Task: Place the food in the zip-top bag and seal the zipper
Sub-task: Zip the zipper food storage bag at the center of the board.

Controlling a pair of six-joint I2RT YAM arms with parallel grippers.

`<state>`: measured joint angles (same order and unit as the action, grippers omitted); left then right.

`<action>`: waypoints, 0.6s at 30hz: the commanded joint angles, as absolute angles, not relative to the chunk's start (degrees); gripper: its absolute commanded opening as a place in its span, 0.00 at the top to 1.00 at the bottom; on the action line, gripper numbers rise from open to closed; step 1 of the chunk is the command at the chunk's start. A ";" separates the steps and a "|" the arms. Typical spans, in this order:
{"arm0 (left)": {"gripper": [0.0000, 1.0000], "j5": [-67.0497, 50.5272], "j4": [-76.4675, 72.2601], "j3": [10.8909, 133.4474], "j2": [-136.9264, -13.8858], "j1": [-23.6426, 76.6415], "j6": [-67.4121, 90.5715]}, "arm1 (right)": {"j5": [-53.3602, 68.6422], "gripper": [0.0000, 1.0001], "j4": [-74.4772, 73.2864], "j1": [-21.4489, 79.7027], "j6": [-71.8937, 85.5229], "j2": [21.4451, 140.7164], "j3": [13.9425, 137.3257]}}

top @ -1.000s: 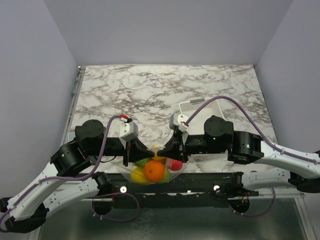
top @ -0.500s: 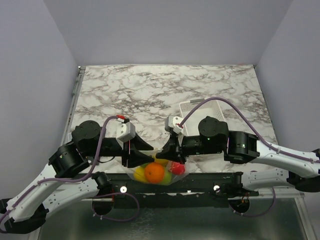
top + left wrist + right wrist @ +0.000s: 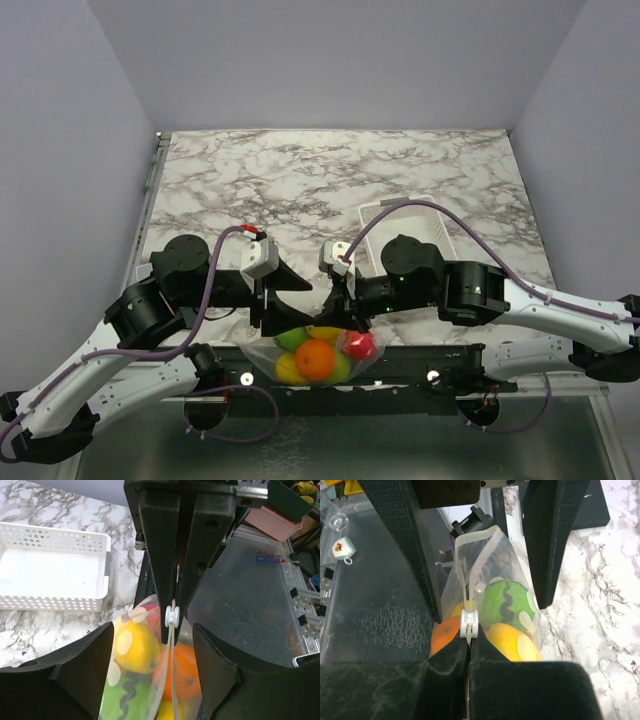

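Lower centre of the overhead view: zip-top bag (image 3: 268,352) hangs between the two hands at the near edge of the desk (image 3: 300,180); whether its bottom rests on anything I cannot tell.
Food: inside the bag, namely orange fruit (image 3: 316,359), red piece (image 3: 360,345), striped green ball (image 3: 507,600) and yellow piece (image 3: 134,647).
Right hand (image 3: 469,652): pressed together on the zipper (image 3: 464,585), fingertips just behind the white slider (image 3: 469,624); it alone carries the bag.
Left hand (image 3: 152,645): spread wide, one finger on each side of the bag, gripping nothing.
Zipper state: beyond the slider, toward the top of the right wrist view, the two lips seem to stand apart, so the seal looks unfinished.
White tray (image 3: 55,542): upper left of the left wrist view, well apart from the bag.
Step in hand: probably getting a counter-hold on the far end so the slider can run.
Risk, slip: the fruit's weight on one thin pinch could pull the strip free and drop the bag off the desk edge.
Risk, drag: pulling the slider with no second grip would only tow the bag, not close it.
Risk, bad bite: the left hand closing low would clamp a fruit bulge instead of the strip, tilting the gaping mouth and letting a piece roll out.
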<state>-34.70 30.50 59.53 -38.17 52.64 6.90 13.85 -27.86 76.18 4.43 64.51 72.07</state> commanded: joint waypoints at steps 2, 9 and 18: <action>0.34 -37.86 27.61 60.50 -39.15 52.91 7.17 | 15.48 0.99 -28.73 76.56 3.52 65.50 74.39; 0.43 -41.26 26.55 59.19 -39.92 52.96 7.55 | 14.58 0.99 -29.13 76.62 3.26 65.92 74.88; 0.56 -43.13 26.28 58.18 -41.03 52.98 7.69 | 14.20 0.99 -29.36 76.61 3.34 65.87 75.15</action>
